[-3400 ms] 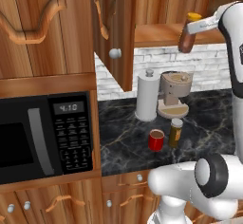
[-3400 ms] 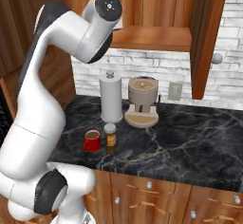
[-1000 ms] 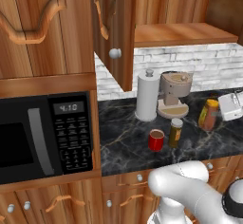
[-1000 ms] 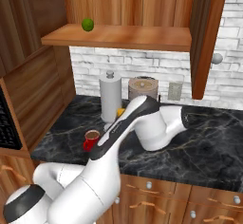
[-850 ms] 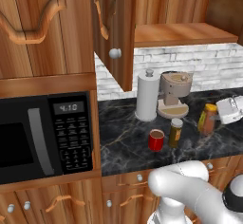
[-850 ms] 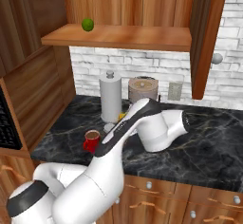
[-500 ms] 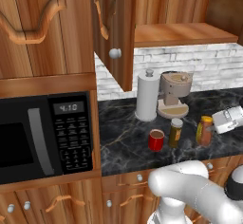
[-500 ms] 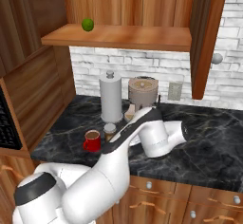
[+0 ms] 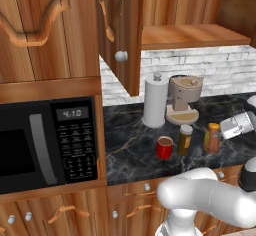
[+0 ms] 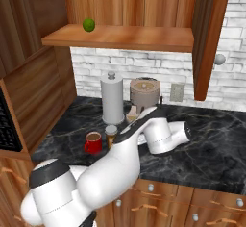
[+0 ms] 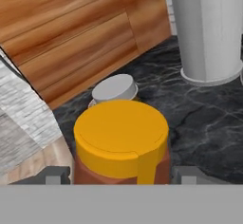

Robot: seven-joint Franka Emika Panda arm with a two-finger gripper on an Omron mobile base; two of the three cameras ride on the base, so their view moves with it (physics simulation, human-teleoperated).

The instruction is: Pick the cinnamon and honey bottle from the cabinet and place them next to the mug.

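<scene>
Amber honey bottle pinched in my jaws, low over bench | cinnamon just beyond, mug past it | set beside.

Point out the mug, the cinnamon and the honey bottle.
mug (image 9: pixel 164 148), left base view, red side.
cinnamon (image 9: pixel 185 141), left base view, body under the grey lid.
honey bottle (image 11: pixel 121 138), hand view, yellow cap.

one mug, one cinnamon, one honey bottle, one paper-towel roll, perhaps one lime
</scene>
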